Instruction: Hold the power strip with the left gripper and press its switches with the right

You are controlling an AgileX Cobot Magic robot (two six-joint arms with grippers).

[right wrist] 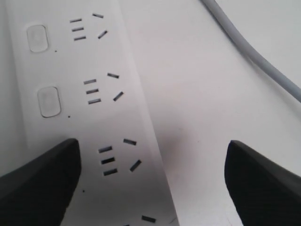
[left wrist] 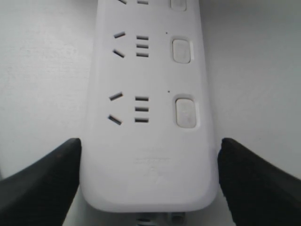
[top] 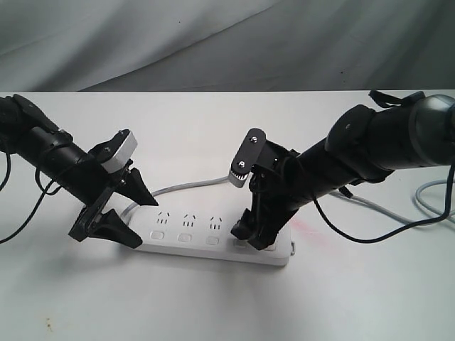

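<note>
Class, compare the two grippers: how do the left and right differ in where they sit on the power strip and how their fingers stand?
The left gripper is at one end of the power strip; the right gripper is near the other. The left gripper's fingers flank the strip's long sides; the right gripper's fingers stand wide, one over the strip, one over the table. Both are black and angle down toward the strip.

Bench (top: pixel 213 305): a plain white matte top is seen across the lower part of the exterior view; bare stretches of it are also caught in both wrist views.
Backdrop (top: pixel 213 42): a grey cloth, creased in long soft folds, is hung behind the far edge of the bench.
Pink mark (top: pixel 311 226): a faint smear is seen on the right half of the bench.
Specks (top: pixel 48 327): a few small dark dots are scattered near the front left of the bench.
</note>
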